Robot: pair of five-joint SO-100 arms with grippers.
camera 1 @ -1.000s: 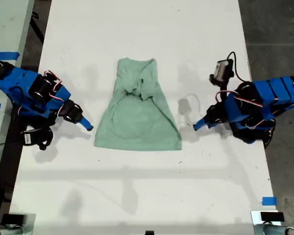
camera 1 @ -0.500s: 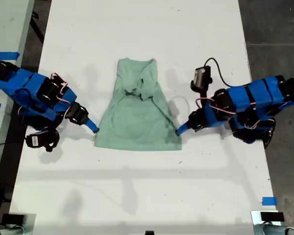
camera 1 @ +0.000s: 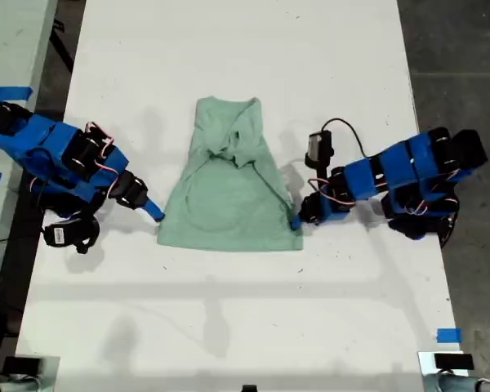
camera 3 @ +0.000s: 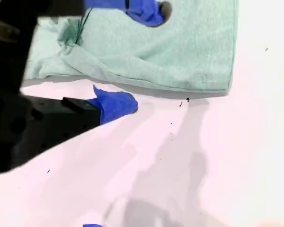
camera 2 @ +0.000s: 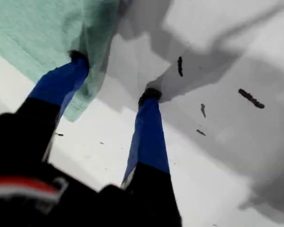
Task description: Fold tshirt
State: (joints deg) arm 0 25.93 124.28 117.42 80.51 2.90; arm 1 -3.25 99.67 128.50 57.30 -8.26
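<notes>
Overhead, a long white surface (camera 1: 229,327) fills most of the exterior view, lightly scuffed with a few dark specks. A small piece of blue tape (camera 1: 447,335) is stuck near its edge at the exterior view's lower right. Grey concrete floor (camera 1: 457,49) shows along the exterior view's right. A second pale bench (camera 1: 16,49) with a strip of blue tape (camera 1: 8,92) stands at the exterior view's left.

The tshirt (camera 1: 229,200) lies flat near the middle of the surface, between the two blue arms. Its long axis runs from the top to the bottom of the exterior view. The wide, straight hem faces the bottom of that view, and the narrower, bunched end points toward the top. Its sides are folded inward, so the outline tapers upward.

My first pincer (camera 1: 155,215) is at the cloth's edge on the exterior view's left, just above the hem corner. Its jaws stand apart, one blue tip on the fabric (camera 2: 33,33) and the other on the bare surface. My second pincer (camera 1: 296,220) is at the opposite edge near the other hem corner. It is also spread, with one tip over the cloth (camera 3: 170,52) and one on the surface beside it.
</notes>
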